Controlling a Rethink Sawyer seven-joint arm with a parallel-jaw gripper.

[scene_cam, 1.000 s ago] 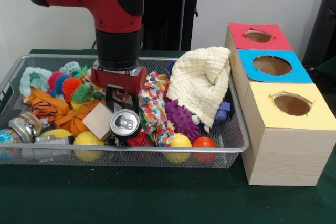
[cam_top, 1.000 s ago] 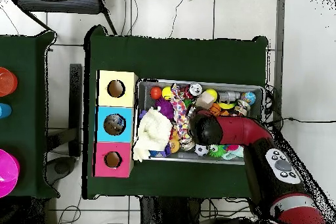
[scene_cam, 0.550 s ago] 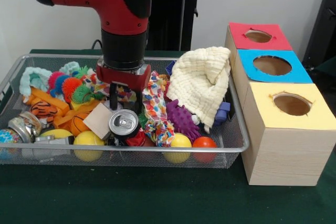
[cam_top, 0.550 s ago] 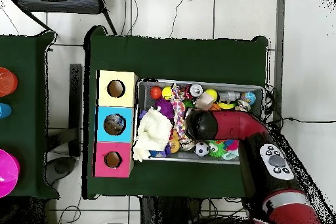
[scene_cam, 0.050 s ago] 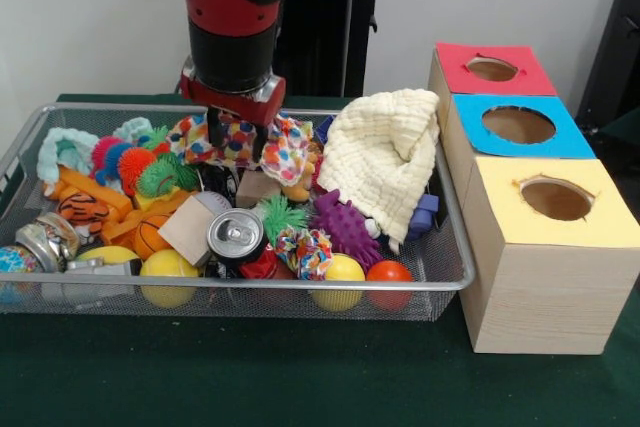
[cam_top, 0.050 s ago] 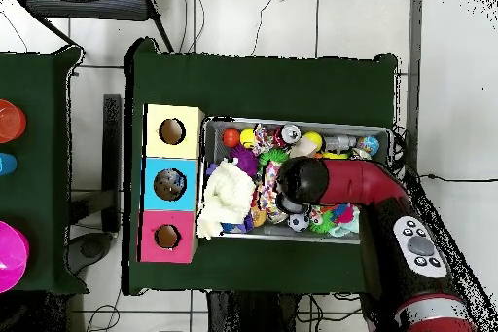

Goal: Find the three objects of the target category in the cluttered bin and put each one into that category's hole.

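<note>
Toys crowd the bin point(scene_cam, 0.050 s ago: 452, 277) wall to wall; a cream cloth point(scene_cam, 0.050 s ago: 385, 157) drapes its box-side rim; the three holes lie unobstructed.

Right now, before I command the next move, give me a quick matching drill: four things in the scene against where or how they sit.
Things:
1. colourful patterned cloth
2. drink can
3. cream cloth
4. yellow-topped box

Places or states:
A. lying on its side among the toys, top facing the camera
B. draped over the bin's right end
C. lying on the clutter at the back of the bin
D. outside the bin, nearest the camera of the three boxes

Pairs: 1-C, 2-A, 3-B, 4-D
</note>
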